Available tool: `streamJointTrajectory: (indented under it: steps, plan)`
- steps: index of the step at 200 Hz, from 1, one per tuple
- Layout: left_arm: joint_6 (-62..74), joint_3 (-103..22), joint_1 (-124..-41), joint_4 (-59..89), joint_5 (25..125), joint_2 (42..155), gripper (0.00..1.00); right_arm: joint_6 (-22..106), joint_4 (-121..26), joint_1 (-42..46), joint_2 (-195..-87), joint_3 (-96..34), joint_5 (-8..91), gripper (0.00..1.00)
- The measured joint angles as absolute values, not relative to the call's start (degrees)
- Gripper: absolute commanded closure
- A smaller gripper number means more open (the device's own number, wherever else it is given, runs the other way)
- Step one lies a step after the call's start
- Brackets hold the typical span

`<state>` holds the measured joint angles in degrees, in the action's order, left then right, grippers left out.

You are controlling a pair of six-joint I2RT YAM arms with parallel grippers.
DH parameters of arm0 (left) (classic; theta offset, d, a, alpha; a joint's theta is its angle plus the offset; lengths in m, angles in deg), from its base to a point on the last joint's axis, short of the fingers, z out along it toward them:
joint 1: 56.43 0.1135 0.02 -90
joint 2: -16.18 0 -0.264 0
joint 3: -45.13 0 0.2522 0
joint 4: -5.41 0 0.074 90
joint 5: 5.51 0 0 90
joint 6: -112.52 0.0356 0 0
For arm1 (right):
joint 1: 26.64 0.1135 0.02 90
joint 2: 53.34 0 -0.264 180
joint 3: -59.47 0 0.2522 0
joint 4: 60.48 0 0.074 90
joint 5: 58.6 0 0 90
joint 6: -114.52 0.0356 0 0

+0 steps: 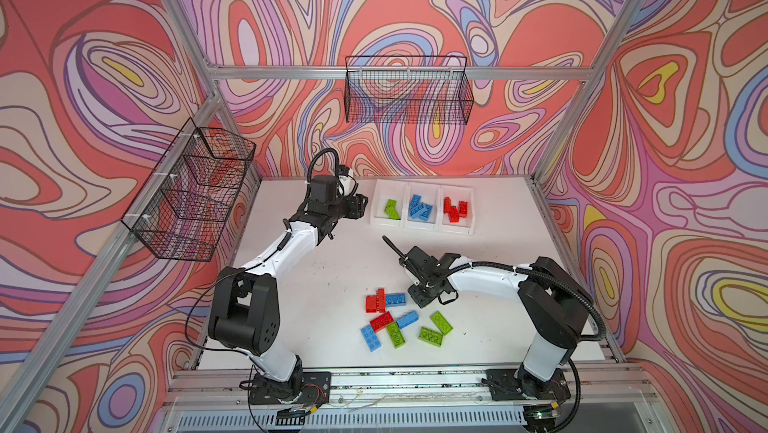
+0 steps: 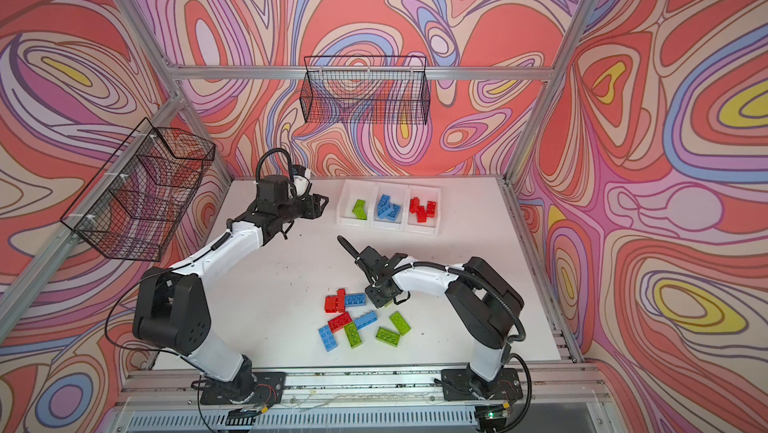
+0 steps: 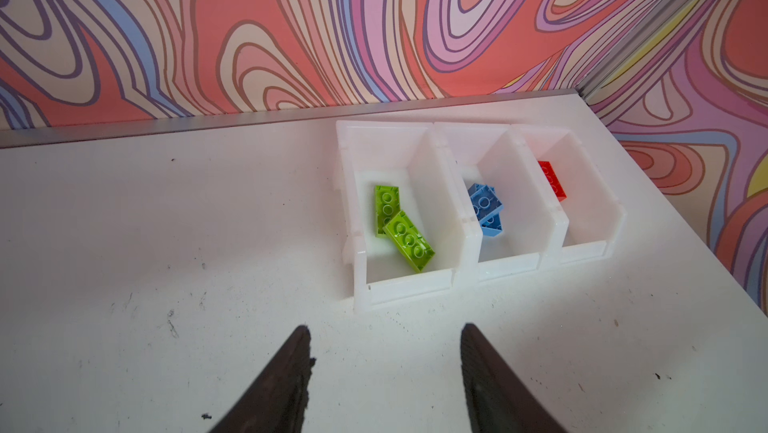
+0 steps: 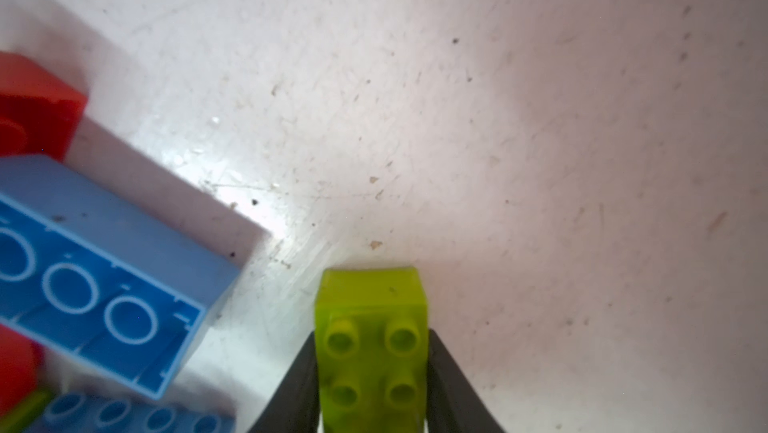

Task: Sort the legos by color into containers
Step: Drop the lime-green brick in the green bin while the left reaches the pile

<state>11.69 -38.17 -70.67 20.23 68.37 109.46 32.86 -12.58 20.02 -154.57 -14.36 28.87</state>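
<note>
Back wire basket [image 1: 409, 90], left wire basket [image 1: 189, 190] on frame [image 1: 291, 73]; scuffed table [image 1: 332, 269].

Spread-fingered gripper [image 3: 385, 329] faces 3 containers [image 3: 432, 186] of sorted legos [image 3: 409, 240].

A brick [image 4: 371, 298] sits between the fingers of the right claw [image 4: 371, 333]. The other loose bricks [image 1: 382, 321] lie just beside that claw on the table [image 1: 311, 285]. Three bins [image 3: 432, 186], bricks in each, stand ahead of the left claw [image 3: 386, 329].
</note>
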Motion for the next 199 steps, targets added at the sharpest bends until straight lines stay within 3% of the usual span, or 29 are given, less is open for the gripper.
streamJointTrajectory:
  steps: [24, 69, 111, 199]
  plan:
    - [11.28, -37.51, -70.69, 20.23, 68.00, 109.46, 0.41, 32.88, -12.80, 18.44, -152.75, -13.14, 30.14, 0.75]
    - [11.15, -37.51, -70.67, 20.28, 67.96, 109.48, 0.42, 33.26, -13.33, 15.03, -147.49, -13.51, 32.18, 0.76]
    - [11.39, -36.84, -70.67, 21.63, 67.85, 109.22, 0.42, 34.09, -12.65, 11.08, -147.70, -24.40, 30.97, 0.76]
    - [12.28, -23.42, -70.67, 30.48, 70.84, 95.10, 0.40, 38.17, -17.92, 6.05, -174.13, -60.83, 29.49, 0.75]
